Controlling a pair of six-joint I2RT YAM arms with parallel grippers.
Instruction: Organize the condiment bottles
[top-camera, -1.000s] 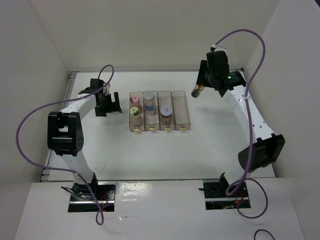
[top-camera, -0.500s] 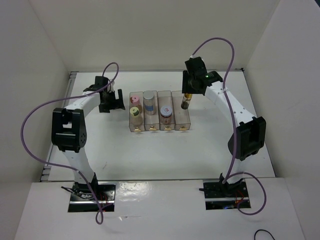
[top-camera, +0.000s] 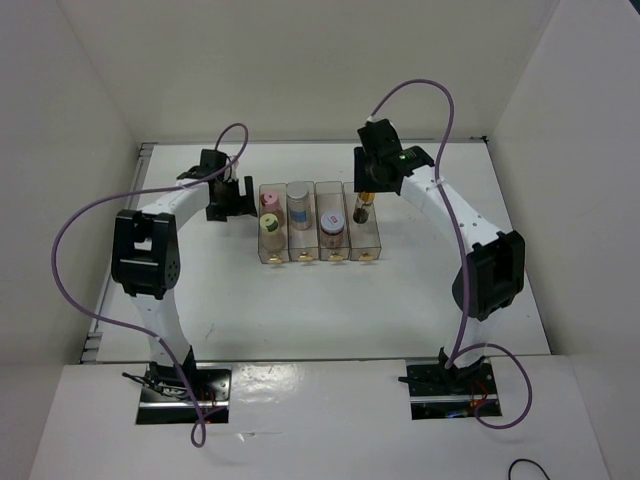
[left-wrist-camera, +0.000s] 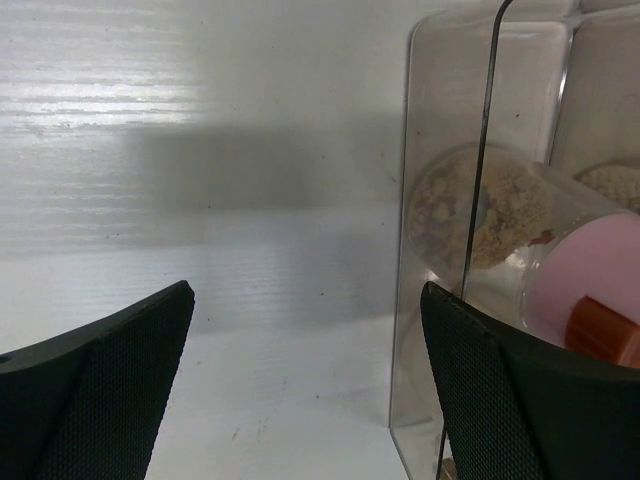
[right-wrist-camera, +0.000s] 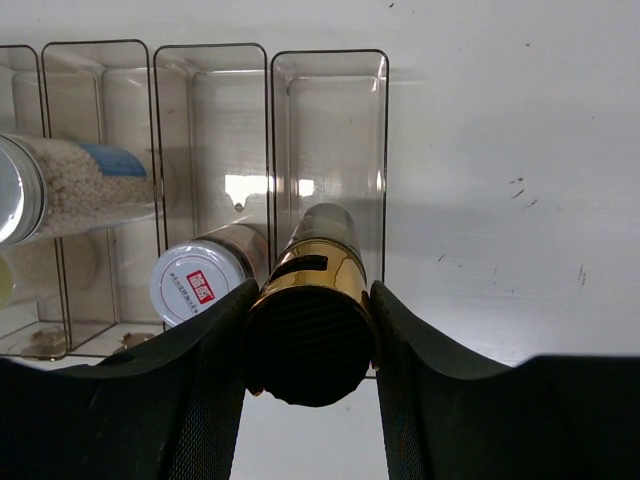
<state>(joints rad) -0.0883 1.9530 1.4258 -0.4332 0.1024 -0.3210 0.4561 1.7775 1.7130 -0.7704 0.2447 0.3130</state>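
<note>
**Lot:** five condiment bottles and a row of four clear plastic bins, on a white worktop (top-camera: 300, 310).

**Change noted:** A second ago the right arm stood off at the far right of the worktop with its load. It has since swung in and now hangs over the rightmost bin (top-camera: 368, 238). The left arm has also shifted toward the far end of the row. Reading: the last loose bottle has reached its bin, and only lowering and release appear to remain.

**Right pincer** (right-wrist-camera: 310, 352): closed on the slim dark bottle (right-wrist-camera: 312, 262), which has a gold band, with a finger pressed to each side near the cap end. The bottle hangs about upright over the far half of the rightmost bin, its foot within the bin's outline. Whether the foot touches the bin floor cannot be told.

**Left pincer** (left-wrist-camera: 300, 400): jaws spread wide with nothing between them. It sits just beside the outer wall of the leftmost bin (left-wrist-camera: 440, 180); no contact is visible.

**Contents, left to right:**
1. Leftmost bin: pink-capped bottle (top-camera: 270, 201) at the far end, pale-yellow-capped bottle (top-camera: 270, 226) nearer. Two items.
2. Second bin (top-camera: 300, 243): silver-grey-capped bottle (top-camera: 298, 195) with a pale grainy filling.
3. Third bin (top-camera: 332, 245): short jar with red-marked white lid (top-camera: 332, 218).
4. Rightmost bin: nothing lies in it; only the held bottle is over it.
</note>
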